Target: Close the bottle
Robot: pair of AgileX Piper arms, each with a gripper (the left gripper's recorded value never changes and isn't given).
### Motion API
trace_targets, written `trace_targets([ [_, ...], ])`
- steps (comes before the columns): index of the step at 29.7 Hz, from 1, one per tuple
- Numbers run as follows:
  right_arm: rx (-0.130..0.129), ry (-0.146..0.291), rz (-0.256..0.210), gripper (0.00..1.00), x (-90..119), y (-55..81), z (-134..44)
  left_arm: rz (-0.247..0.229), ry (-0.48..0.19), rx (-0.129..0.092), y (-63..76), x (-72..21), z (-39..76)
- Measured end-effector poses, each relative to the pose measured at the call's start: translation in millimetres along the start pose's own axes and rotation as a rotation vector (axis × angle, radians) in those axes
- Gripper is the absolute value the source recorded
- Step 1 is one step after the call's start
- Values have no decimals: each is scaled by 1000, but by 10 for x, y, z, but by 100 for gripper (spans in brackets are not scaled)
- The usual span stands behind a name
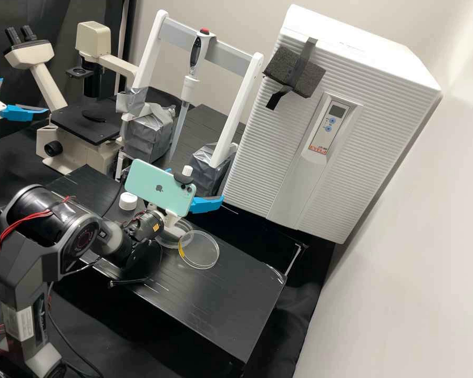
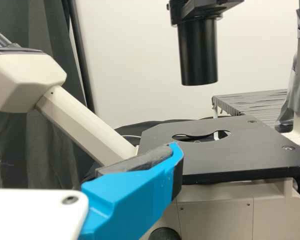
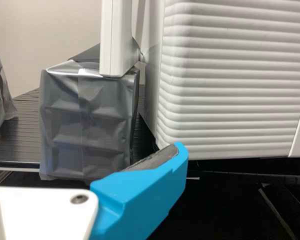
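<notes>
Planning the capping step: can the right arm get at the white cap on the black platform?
Probably: the white cap stands uncovered on the platform, close by, though the right gripper points away from it.

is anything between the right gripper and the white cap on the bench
No separate object visibly does. The white cap sits on the black bench behind the right gripper, on the far side of its own wrist and the phone on it; the gripper faces the ribbed white unit instead.
</notes>
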Motion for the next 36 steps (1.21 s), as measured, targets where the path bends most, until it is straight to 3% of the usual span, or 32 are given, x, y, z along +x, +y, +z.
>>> trace_targets([
  [10, 0, 0, 0, 100, 0, 0, 0, 3, -3, 2, -2, -5, 2],
  [11, 0, 0, 0, 100, 0, 0, 0, 7, -14, -5, -6, -15, 16],
  [16, 0, 0, 0, 100, 0, 0, 0, 57, -124, -100, -60, -181, 162],
  [17, 0, 0, 0, 100, 0, 0, 0, 48, -153, -109, -74, -220, 203],
  [22, 0, 0, 0, 100, 0, 0, 0, 43, -306, -126, -55, -417, 438],
  [26, 0, 0, 0, 100, 0, 0, 0, 15, -392, -146, -82, -542, 555],
  [30, 0, 0, 0, 100, 0, 0, 0, -34, -429, -180, -162, -644, 595],
  [36, 0, 0, 0, 100, 0, 0, 0, -104, -449, -203, -286, -775, 604],
])
